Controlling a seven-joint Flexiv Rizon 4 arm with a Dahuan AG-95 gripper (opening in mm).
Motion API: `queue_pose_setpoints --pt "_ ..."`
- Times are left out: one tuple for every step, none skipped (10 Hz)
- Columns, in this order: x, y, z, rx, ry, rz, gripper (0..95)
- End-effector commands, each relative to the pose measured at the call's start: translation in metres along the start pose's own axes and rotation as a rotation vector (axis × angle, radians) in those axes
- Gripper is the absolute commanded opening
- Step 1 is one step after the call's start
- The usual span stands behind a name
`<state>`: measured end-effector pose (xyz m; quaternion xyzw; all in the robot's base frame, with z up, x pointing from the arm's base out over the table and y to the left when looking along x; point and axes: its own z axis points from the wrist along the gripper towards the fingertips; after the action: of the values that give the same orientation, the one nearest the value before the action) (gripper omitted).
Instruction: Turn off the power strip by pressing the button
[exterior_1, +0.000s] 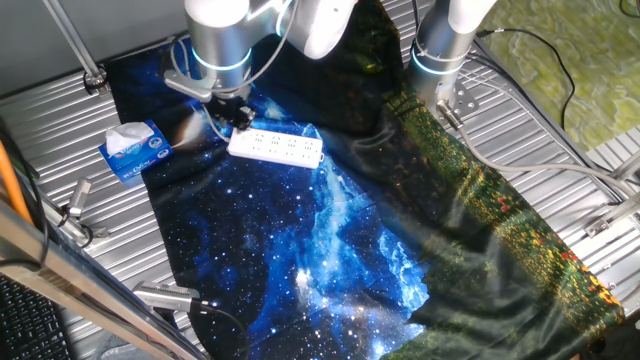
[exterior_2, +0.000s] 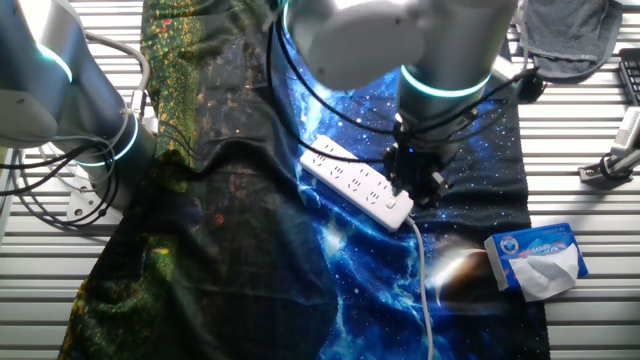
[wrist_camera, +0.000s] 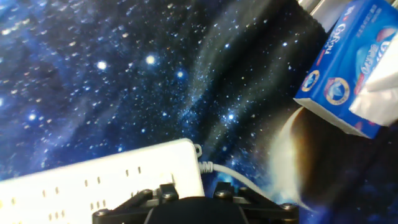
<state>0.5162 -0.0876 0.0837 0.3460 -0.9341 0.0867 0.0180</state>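
Observation:
The white power strip (exterior_1: 277, 146) lies flat on the starry blue cloth, with rows of dark socket holes. It also shows in the other fixed view (exterior_2: 357, 182) and in the hand view (wrist_camera: 99, 182). Its white cord (exterior_2: 424, 268) leaves the end nearest the gripper. My gripper (exterior_1: 238, 117) is directly over that cord end of the strip, low and close to its top; in the other fixed view it (exterior_2: 412, 188) covers that end. The button is hidden under the hand. The fingertips show in both fixed views.
A blue-and-white tissue pack (exterior_1: 135, 151) lies on the cloth beside the strip's cord end, and shows in the hand view (wrist_camera: 352, 74). A second arm's base (exterior_1: 440, 60) stands at the back. Metal clamps (exterior_1: 75, 210) sit at the table edge.

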Motion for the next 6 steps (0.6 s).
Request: queue_pose_setpoints --pt "-0.0007 0.0010 -0.0095 -0.010 0.005 0.014 0.0" --pt "-0.0036 -0.0019 -0.0115 -0.011 0.002 0.017 0.0" --pt "-0.0047 -0.0029 -0.0128 -0.013 0.000 0.033 0.0" --pt "-0.0055 -0.0036 -0.0139 -0.017 -0.003 0.040 0.0" --pt "-0.0063 -0.0043 -0.0146 -0.025 0.001 0.063 0.0" --pt "-0.0063 -0.0044 -0.0146 -0.025 0.007 0.073 0.0"
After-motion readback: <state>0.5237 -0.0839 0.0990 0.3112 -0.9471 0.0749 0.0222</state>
